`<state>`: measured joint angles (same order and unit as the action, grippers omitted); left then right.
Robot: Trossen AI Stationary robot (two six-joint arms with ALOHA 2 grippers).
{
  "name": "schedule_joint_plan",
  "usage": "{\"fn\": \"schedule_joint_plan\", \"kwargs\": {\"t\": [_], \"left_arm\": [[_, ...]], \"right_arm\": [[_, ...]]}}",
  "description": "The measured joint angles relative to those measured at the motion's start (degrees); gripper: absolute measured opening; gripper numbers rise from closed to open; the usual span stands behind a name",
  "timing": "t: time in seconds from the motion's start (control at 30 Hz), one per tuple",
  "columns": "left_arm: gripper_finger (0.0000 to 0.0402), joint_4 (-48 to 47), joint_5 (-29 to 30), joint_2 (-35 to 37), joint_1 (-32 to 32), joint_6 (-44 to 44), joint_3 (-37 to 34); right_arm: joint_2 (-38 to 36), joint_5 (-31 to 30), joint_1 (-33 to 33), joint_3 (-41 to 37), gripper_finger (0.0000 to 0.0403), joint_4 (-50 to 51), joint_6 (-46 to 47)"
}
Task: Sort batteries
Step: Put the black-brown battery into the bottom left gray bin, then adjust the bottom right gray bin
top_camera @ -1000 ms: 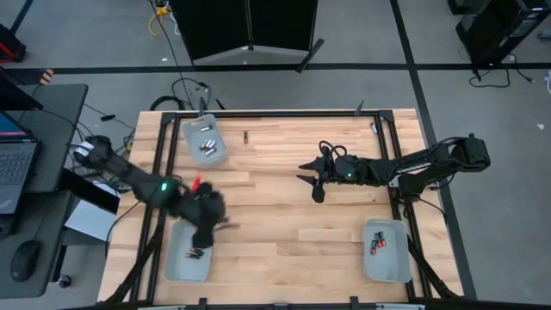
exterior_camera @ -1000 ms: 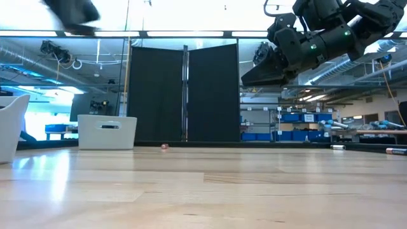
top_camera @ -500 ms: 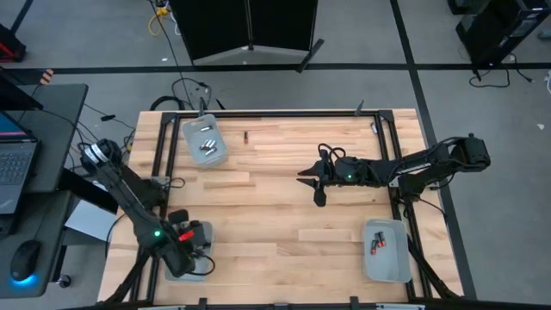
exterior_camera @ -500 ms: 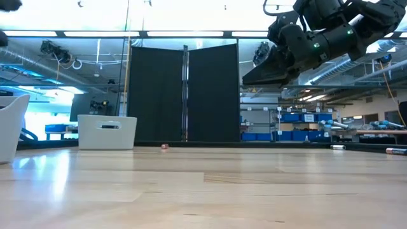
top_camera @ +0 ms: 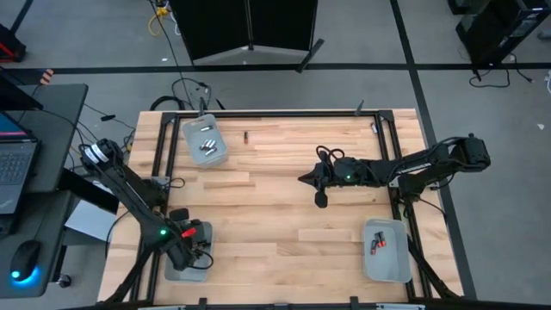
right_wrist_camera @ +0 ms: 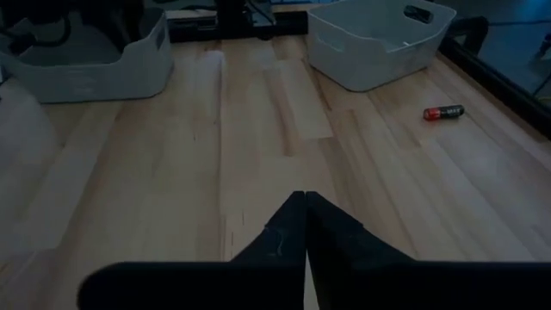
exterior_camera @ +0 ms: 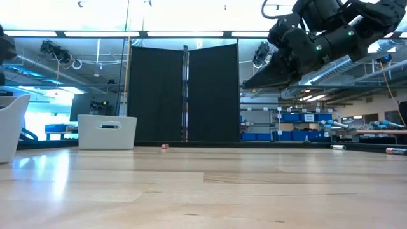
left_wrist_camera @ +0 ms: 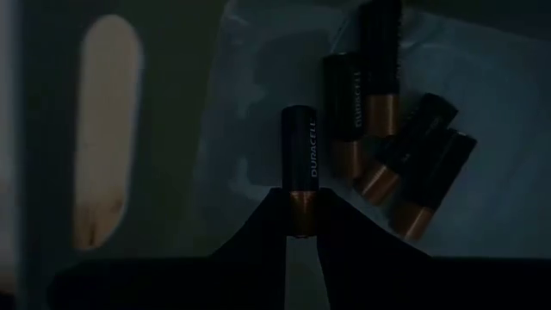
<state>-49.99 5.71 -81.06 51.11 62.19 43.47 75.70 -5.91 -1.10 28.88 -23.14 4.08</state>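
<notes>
My left gripper (left_wrist_camera: pixel 301 226) pinches one dark battery (left_wrist_camera: pixel 300 164) by its copper end, over the near-left tray (left_wrist_camera: pixel 482 112) holding four like cells (left_wrist_camera: pixel 405 164). Release low and level. My right gripper (right_wrist_camera: pixel 305 226), shut and empty, hangs mid-table; a stray battery (right_wrist_camera: pixel 443 113) lies beyond.

A grey concrete floor (top_camera: pixel 362 39) crossed by dark lines surrounds the wooden table (top_camera: pixel 284 232). Beyond it stands a black folding screen (exterior_camera: pixel 184 92) — behind that, shelving with blue bins (exterior_camera: pixel 299 117) under bright ceiling strip lights (exterior_camera: pixel 184 33). A desk holding a laptop (top_camera: pixel 15 168) sits beside the table.
</notes>
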Motion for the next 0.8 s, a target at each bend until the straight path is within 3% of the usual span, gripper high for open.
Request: {"fn": "schedule_joint_plan", "kwargs": {"t": [0.13, 0.23, 0.33, 0.47, 0.63, 0.8], "left_arm": [[0.0047, 0.57, -0.67, 0.00, 0.00, 1.07, -0.37], [0.0079, -0.86, -1.92, 0.00, 0.00, 1.40, 0.94], [0.0122, -4.52, -1.92, 0.08, 0.00, 3.22, 3.71], [0.0138, -9.72, 2.33, 0.18, 0.00, 4.05, 9.17], [0.0108, -10.36, 11.05, 1.97, -0.11, 2.69, 13.95], [0.0031, -1.66, 19.43, 6.70, -1.69, -2.29, 12.90]], "right_arm": [[0.01, 0.00, -0.02, 1.33, 0.0024, 3.43, 0.17], [0.02, 0.02, 0.26, 5.10, 0.0023, 10.81, 0.04], [0.02, 0.39, 1.20, 10.26, 0.0017, 20.54, -1.48], [0.02, 1.44, 3.36, 18.70, 0.0014, 37.83, -1.32], [0.02, 2.55, 9.38, 28.35, 0.0018, 60.16, 3.94], [-0.04, 7.06, 19.33, 32.85, 0.0012, 74.50, 17.35]]}}
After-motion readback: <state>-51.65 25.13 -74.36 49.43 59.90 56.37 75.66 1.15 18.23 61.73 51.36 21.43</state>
